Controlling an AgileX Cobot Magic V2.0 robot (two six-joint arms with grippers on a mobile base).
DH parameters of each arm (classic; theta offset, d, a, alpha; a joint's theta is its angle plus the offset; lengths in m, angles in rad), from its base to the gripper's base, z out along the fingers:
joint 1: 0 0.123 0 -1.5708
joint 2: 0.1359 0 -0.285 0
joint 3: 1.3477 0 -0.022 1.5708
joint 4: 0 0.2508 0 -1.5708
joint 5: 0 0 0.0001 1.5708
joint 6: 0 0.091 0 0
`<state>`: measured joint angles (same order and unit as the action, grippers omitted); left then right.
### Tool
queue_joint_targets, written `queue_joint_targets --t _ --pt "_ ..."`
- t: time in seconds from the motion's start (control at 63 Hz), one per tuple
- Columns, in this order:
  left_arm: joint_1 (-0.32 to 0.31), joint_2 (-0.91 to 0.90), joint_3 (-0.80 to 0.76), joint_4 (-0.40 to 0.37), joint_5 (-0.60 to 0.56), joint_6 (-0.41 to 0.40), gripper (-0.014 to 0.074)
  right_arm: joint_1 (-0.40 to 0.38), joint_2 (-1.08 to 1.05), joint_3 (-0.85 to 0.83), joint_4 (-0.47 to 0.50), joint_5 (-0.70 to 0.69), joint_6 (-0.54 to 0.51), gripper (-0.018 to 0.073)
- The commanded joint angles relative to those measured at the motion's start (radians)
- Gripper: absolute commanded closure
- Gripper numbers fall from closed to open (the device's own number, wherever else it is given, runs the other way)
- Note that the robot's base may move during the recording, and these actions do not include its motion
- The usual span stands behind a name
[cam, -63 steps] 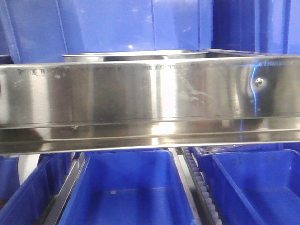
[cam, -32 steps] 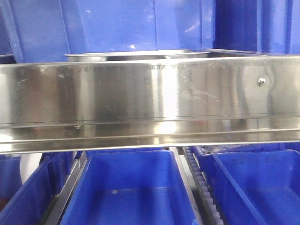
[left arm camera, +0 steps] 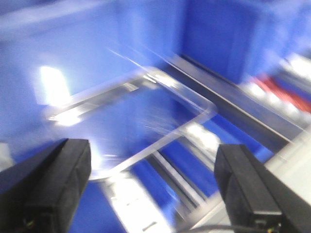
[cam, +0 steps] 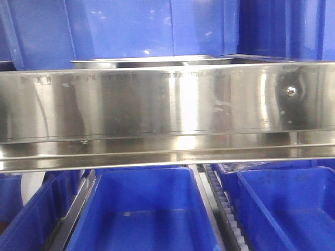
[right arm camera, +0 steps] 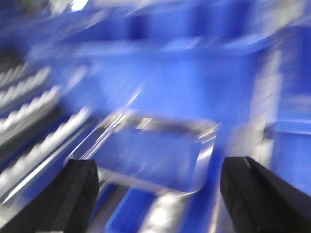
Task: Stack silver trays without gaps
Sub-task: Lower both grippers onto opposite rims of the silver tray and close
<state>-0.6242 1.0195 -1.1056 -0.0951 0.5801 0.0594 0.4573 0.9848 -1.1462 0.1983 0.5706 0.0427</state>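
Note:
Behind the shelf rail in the front view, only the rim of a silver tray (cam: 152, 61) shows, resting on the upper shelf before blue bins. The left wrist view is blurred: a silver tray (left arm camera: 131, 121) lies ahead of my left gripper (left arm camera: 153, 191), which is open with nothing between its black fingers (left arm camera: 48, 184). The right wrist view is blurred too: a silver tray (right arm camera: 155, 150) lies beyond my right gripper (right arm camera: 158, 196), also open and empty. I cannot tell whether both wrist views show the same tray. Neither gripper shows in the front view.
A long brushed-steel shelf rail (cam: 167, 110) with a screw (cam: 290, 90) spans the front view. Blue bins (cam: 146, 209) sit on the lower level, with a roller track (cam: 225, 209) between them. Blue bins (cam: 120, 31) stand behind the tray.
The front view shifts slightly and reflections on the rail change, with a dark patch now near the screw. The tray rim stays in place.

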Motion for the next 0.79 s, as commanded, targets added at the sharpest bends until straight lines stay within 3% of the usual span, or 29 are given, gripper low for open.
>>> queue_joint_targets --t 0.0,0.222,0.365,0.539,0.777 --pt "-0.014 0.072 -0.115 -0.003 -0.007 -0.014 0.0162 0.038 0.104 -0.118 0.013 0.004 -0.017 -0.0054" --pt "0.085 0.315 -0.366 0.022 0.274 -0.148 0.0162 0.037 0.373 -0.362 -0.037 0.233 0.045 -0.0054" --pt "0.145 0.438 -0.479 0.101 0.419 -0.293 0.0162 0.037 0.506 -0.495 -0.198 0.337 0.184 -0.0054" --pt "0.178 0.532 -0.512 0.114 0.443 -0.37 0.0162 0.037 0.614 -0.586 -0.348 0.419 0.302 -0.0054" --pt "0.178 0.612 -0.513 0.126 0.432 -0.377 0.0162 0.029 0.719 -0.608 -0.345 0.407 0.33 -0.0054"
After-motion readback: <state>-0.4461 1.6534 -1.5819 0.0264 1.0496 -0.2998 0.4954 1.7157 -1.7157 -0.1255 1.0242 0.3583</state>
